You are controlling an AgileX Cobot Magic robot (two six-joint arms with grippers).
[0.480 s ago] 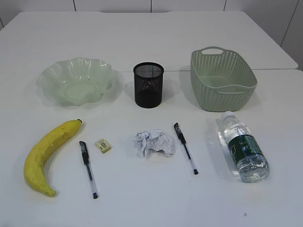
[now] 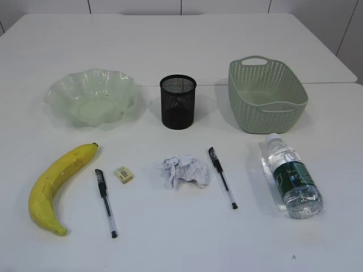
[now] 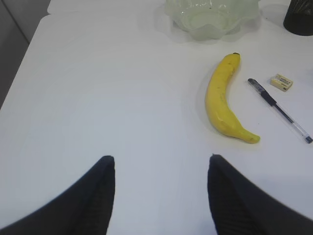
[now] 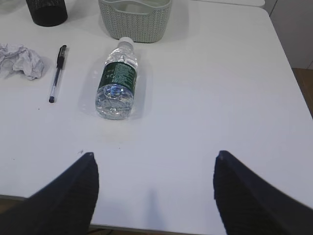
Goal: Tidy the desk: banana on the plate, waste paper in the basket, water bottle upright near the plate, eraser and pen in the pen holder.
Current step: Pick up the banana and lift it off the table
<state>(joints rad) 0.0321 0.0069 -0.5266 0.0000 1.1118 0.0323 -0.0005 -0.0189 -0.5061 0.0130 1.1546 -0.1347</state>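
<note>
A yellow banana (image 2: 54, 187) lies at the front left, also in the left wrist view (image 3: 221, 98). Beside it lie a pen (image 2: 105, 202) and a small yellow eraser (image 2: 123, 174). Crumpled waste paper (image 2: 185, 171) lies in the middle, a second pen (image 2: 222, 177) to its right. A water bottle (image 2: 290, 177) lies on its side at the right (image 4: 116, 81). The pale green plate (image 2: 68, 90), black mesh pen holder (image 2: 178, 102) and green basket (image 2: 295, 107) stand behind. My left gripper (image 3: 159, 161) and right gripper (image 4: 154, 156) are open, empty, and out of the exterior view.
A table seam runs behind the plate, holder and basket. The table's front edge shows in the right wrist view (image 4: 122, 227) just below the jaws, and its right edge (image 4: 288, 63) beyond the bottle. The left edge (image 3: 19, 63) shows in the left wrist view.
</note>
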